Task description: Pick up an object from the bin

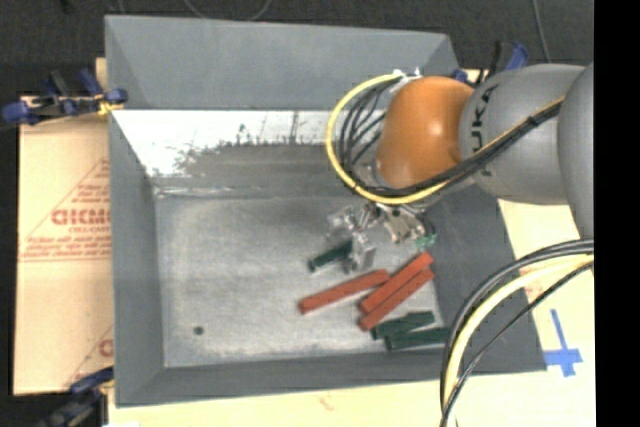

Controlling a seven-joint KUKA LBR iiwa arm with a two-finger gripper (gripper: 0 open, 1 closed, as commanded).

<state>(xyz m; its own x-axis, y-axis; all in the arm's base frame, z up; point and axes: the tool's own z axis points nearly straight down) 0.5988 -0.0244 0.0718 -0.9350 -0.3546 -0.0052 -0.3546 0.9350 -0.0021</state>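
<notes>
My gripper [371,228] hangs low over the right middle of the bin, under the arm's orange cover. A short dark green stick [332,260] lies just below and left of it, its upper end right against the gripper's metal parts. Whether it is gripped I cannot tell. Just in front lie a long red-brown stick [338,294] and a thicker red-brown bar [397,287], slanting up to the right. A pair of dark green bars [410,330] rests nearer the bin's front right corner.
A tiny dark speck [198,330] lies on the bin floor at the front left. The arm and its looped yellow and black cables cover the bin's right rear part. Bare floor stretches across the left half.
</notes>
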